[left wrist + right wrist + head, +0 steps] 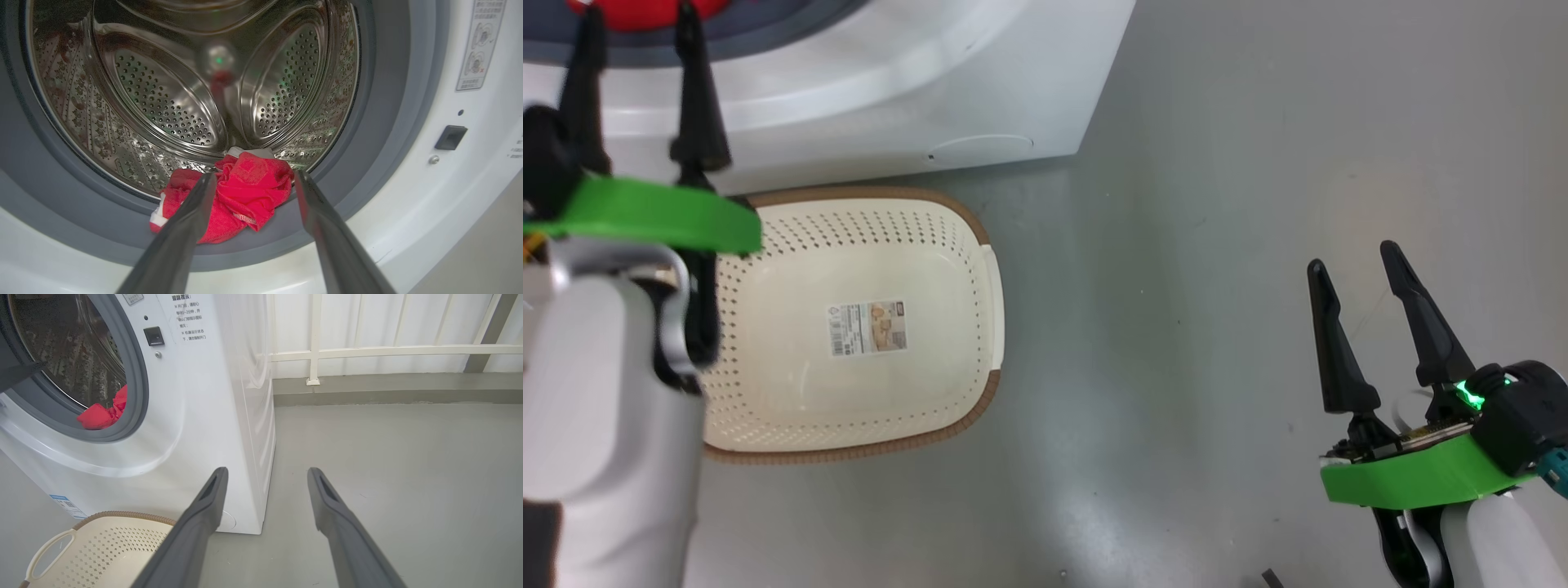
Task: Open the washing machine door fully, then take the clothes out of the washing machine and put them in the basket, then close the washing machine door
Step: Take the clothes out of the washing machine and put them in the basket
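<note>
Left gripper (639, 10): two long black fingers (698, 106) tapering to points, mounted on a bright green plastic bracket (654, 214). Behind it are a grey metal hoop (678, 318) and a glossy white forearm (596, 392).

Right gripper (1352, 255): same build, plus a black wrist housing (1519, 416) with a lit green light (1470, 396) and a teal connector (1556, 474).

Right wrist view: fingers read dark grey, with a recessed slot near each tip.

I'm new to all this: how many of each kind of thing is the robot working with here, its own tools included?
Washing machine: 1
Basket: 1
Red clothes: 1
Tools: 2, the left tool and the right tool, both open
Total: 5
</note>
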